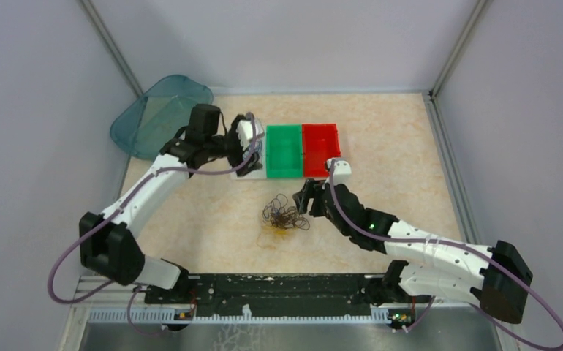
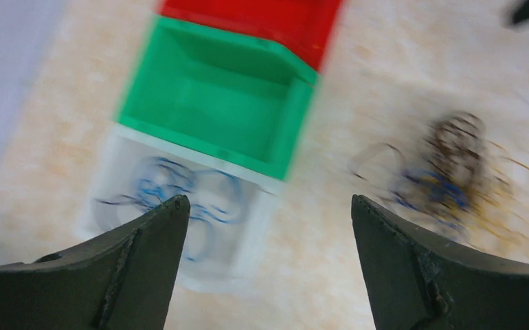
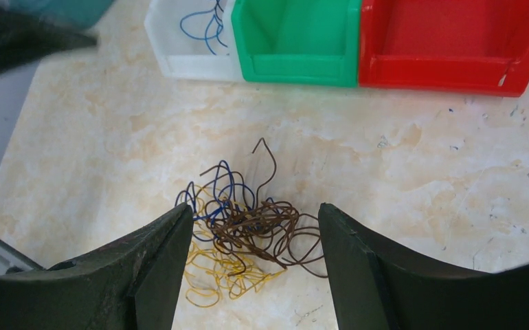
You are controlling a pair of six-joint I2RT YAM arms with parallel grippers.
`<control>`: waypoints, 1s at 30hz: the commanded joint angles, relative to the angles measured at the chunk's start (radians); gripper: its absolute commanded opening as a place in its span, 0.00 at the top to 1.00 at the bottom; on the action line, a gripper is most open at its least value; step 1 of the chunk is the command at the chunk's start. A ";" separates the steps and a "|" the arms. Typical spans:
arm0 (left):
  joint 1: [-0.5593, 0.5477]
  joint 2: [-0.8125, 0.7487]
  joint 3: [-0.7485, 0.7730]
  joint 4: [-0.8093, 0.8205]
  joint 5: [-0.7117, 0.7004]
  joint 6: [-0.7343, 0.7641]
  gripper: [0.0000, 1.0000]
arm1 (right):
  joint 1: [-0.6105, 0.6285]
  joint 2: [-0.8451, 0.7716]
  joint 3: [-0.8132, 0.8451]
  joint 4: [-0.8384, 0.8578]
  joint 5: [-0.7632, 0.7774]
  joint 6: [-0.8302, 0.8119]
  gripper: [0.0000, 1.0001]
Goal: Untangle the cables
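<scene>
The cables (image 1: 284,216) lie as one tangle of dark brown, blue and yellow wire strands on the table's middle. In the right wrist view the tangle (image 3: 248,227) sits between and just beyond my fingertips. My right gripper (image 1: 303,199) (image 3: 255,210) is open and empty, well above the table by the tangle's right side. My left gripper (image 1: 251,153) (image 2: 268,206) is open and empty over the white bin (image 2: 248,234), which holds loose blue strands (image 2: 172,192) (image 3: 203,24). The left wrist view is blurred and shows the tangle (image 2: 454,179) at the right.
A white bin (image 3: 200,65), a green bin (image 1: 284,150) and a red bin (image 1: 320,148) stand side by side behind the tangle; the green and red bins hold nothing. A teal translucent cover (image 1: 163,113) lies at the back left. Walls enclose the table.
</scene>
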 commanded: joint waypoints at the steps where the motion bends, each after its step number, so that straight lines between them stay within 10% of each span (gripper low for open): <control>1: -0.047 -0.124 -0.217 -0.139 0.224 0.017 0.09 | -0.020 0.053 -0.005 0.065 -0.080 0.006 0.32; 13: -0.137 -0.002 -0.246 0.067 0.165 -0.178 0.36 | -0.022 -0.004 -0.059 0.052 -0.061 0.049 0.34; 30: -0.177 0.184 -0.176 0.017 0.117 0.068 0.58 | -0.021 -0.072 -0.081 0.041 -0.063 0.044 0.36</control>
